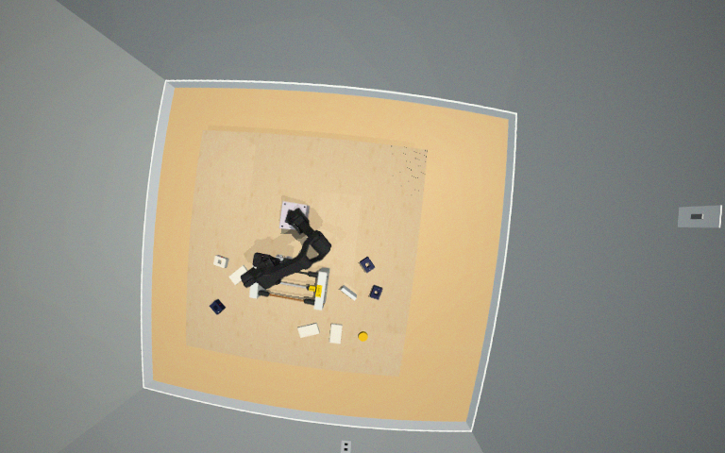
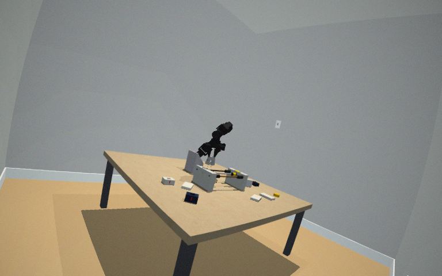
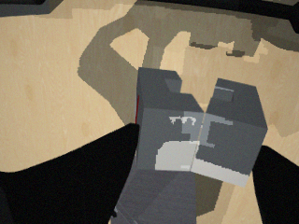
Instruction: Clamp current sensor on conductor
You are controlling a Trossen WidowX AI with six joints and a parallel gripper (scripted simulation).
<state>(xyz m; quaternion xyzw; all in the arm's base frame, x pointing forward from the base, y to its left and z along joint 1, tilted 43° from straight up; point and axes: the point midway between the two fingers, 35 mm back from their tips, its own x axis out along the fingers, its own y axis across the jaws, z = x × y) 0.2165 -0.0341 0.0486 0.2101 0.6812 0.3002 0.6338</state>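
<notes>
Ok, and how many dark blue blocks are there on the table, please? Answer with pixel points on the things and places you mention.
3 visible in the top view: two dark blue blocks [image 1: 362, 265] [image 1: 372, 295] [image 2: 255, 183] right of the conductor frame [image 1: 319, 302] [image 2: 202, 179], another dark blue block [image 1: 212, 307] [image 2: 194, 199] left. The arm may hide more.

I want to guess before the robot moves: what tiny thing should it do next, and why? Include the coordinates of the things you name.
Probably carry the grey sensor [image 2: 210, 160] [image 3: 170, 131] over toward the rods [image 1: 293, 286] [image 2: 229, 173], without squeezing harder. The gripper [image 2: 212, 156] [image 3: 196, 144] is shut on it and holds it up off the table [image 1: 256, 171] [image 2: 156, 181], but no rod runs through it.
</notes>
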